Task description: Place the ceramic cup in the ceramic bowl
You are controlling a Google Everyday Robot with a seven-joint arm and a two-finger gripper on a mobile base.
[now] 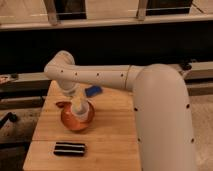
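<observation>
The ceramic bowl (75,121), round, glossy and orange-brown, stands on the wooden table (107,135) left of the middle. My gripper (79,112) points down, with the pale wrist behind the bowl's left part. The inside of the bowl shows, with the white ceramic cup in it. A small red-brown piece (61,104) shows at the bowl's far left rim, and I cannot tell what it is.
A small blue object (93,91) lies on the table behind the bowl. A flat black-and-white striped bar (70,148) lies near the front edge. My big white arm (160,110) covers the right side of the table. A dark wall runs behind.
</observation>
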